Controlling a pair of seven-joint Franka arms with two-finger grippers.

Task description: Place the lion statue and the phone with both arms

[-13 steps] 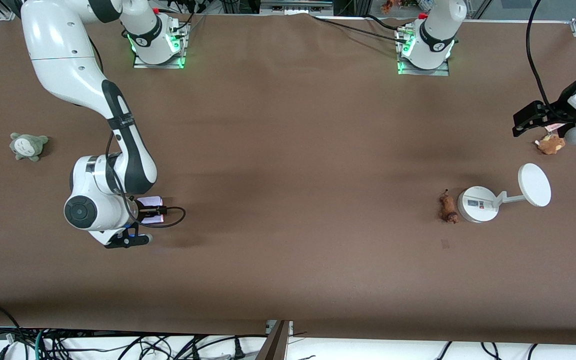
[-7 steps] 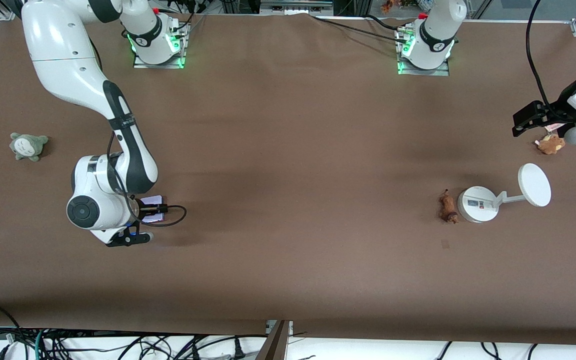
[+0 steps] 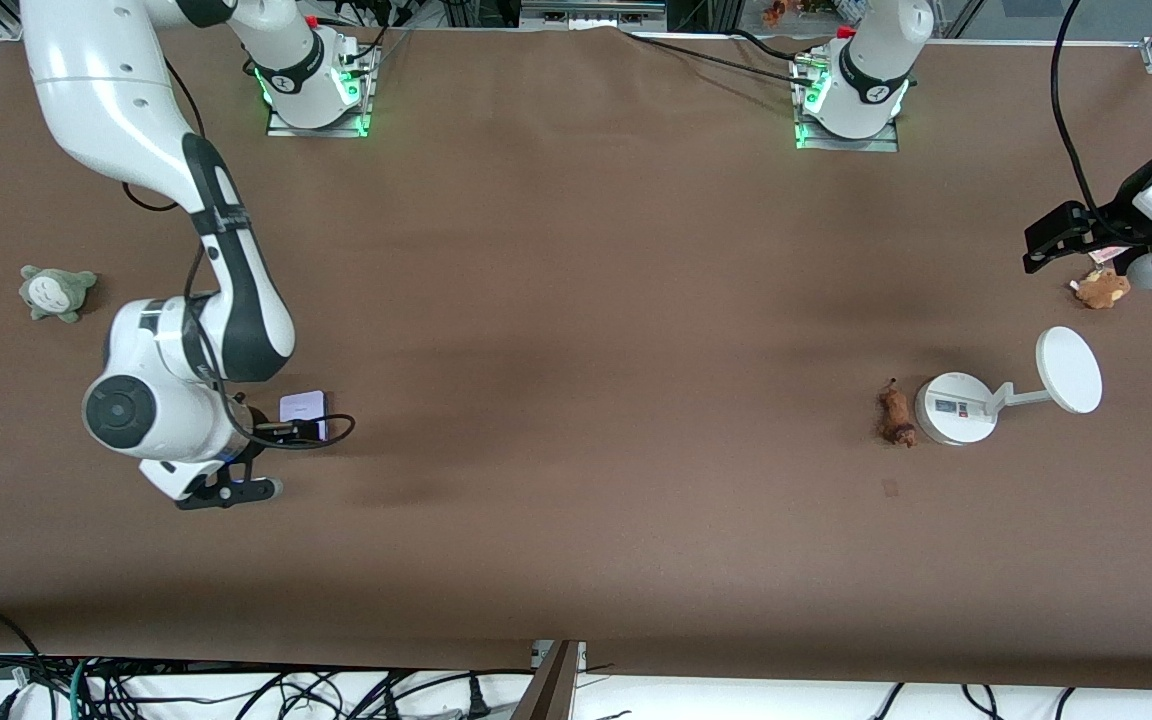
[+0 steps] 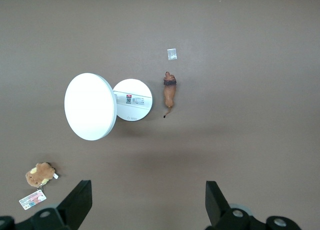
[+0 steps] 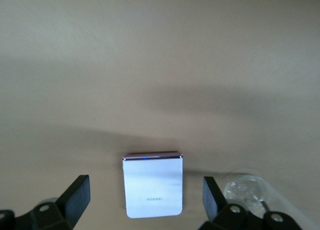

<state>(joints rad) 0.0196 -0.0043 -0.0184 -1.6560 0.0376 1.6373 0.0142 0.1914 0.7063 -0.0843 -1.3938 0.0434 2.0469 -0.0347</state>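
Note:
The phone (image 3: 302, 407), a pale lilac-white rectangle, lies flat on the brown table toward the right arm's end. My right gripper (image 3: 254, 455) hovers just above it, open and empty. In the right wrist view the phone (image 5: 152, 185) lies on the table between the spread fingers of the right gripper (image 5: 145, 194), touching neither. The lion statue (image 3: 896, 416), a slim brown figurine, lies beside the white stand's base (image 3: 954, 408); it also shows in the left wrist view (image 4: 169, 93). My left gripper (image 3: 1051, 240) waits high near the table's edge, open and empty (image 4: 148, 196).
The white stand carries a round disc (image 3: 1069, 369). A tan-brown plush with a tag (image 3: 1100, 289) lies under the left arm. A grey-green plush (image 3: 56, 292) lies at the right arm's end. A small pale patch (image 3: 891, 487) marks the table nearer the camera than the lion.
My right arm has pulled up and away from the phone toward its own end of the table, leaving more of the phone uncovered on the table. The left arm has not moved.

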